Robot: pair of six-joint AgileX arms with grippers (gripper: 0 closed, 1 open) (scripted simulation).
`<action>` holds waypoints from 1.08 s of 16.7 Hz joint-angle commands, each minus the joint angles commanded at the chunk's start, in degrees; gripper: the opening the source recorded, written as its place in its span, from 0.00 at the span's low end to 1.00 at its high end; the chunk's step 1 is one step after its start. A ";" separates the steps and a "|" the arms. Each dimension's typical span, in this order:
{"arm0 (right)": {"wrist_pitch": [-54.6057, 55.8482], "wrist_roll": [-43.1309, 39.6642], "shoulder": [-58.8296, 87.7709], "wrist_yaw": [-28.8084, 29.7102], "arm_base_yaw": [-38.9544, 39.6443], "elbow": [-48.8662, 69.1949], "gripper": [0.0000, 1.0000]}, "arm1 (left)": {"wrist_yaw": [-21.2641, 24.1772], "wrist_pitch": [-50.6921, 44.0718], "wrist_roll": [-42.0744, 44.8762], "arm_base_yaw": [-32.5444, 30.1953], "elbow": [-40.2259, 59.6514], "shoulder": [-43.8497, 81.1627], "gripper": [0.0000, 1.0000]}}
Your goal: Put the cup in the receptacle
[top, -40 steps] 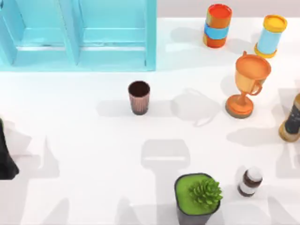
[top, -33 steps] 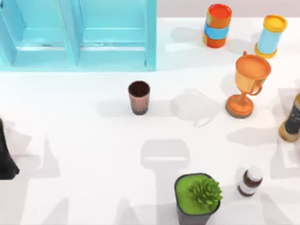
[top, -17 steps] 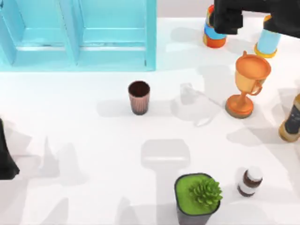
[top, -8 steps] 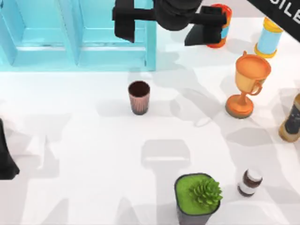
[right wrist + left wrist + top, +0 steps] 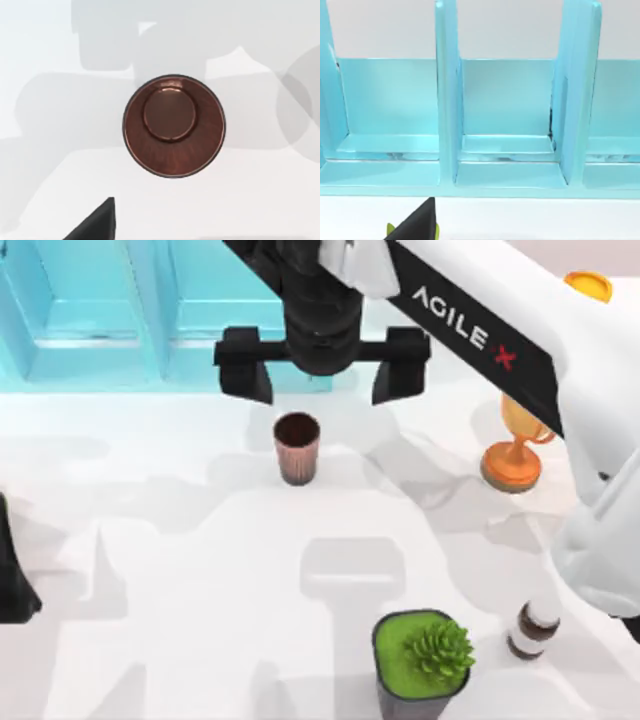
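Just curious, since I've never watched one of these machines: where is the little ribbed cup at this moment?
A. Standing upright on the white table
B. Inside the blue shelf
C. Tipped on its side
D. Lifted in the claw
A: the cup stands upright on the table, apart from the open right end effector above it.

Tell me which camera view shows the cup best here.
The right wrist view: it looks straight down into the cup, showing the full rim and dark inside. The top view shows its ribbed side, upright on the table just below the right gripper. The left wrist view faces the blue shelf.
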 joint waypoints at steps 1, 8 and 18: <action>0.00 0.00 0.00 0.00 0.00 0.00 1.00 | 0.00 0.00 0.00 0.00 0.00 0.00 1.00; 2.22 -0.39 0.34 -0.07 -0.38 -1.82 1.00 | 0.00 0.00 0.00 0.00 0.00 0.00 1.00; 20.07 -2.08 2.47 -0.43 -2.11 -17.21 1.00 | 0.00 0.00 0.00 0.00 0.00 0.00 1.00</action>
